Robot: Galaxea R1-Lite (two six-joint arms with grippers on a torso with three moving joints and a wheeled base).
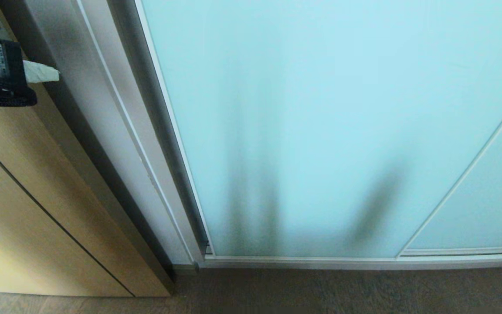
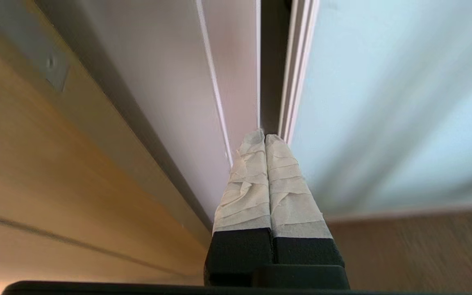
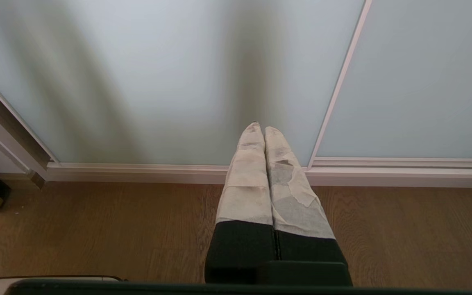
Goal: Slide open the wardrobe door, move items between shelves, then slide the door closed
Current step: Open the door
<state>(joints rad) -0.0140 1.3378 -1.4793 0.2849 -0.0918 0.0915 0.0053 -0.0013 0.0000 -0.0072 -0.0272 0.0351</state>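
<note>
The door [image 1: 320,122] is a tall panel of frosted pale-blue glass in a slim silver-white frame, with no handle on it. It stands shut, its left edge set against the white wardrobe jamb with only a dark narrow slot between them. Its bottom rail sits in a pale track along the wood floor. To the right, a thin frame line runs slantwise up the glass where a second panel of the same glass overlaps it. Soft dark shadows lie on the lower glass. From the left wrist view its edge [image 2: 297,73] shows as stacked white ridges beside the slot.
</note>
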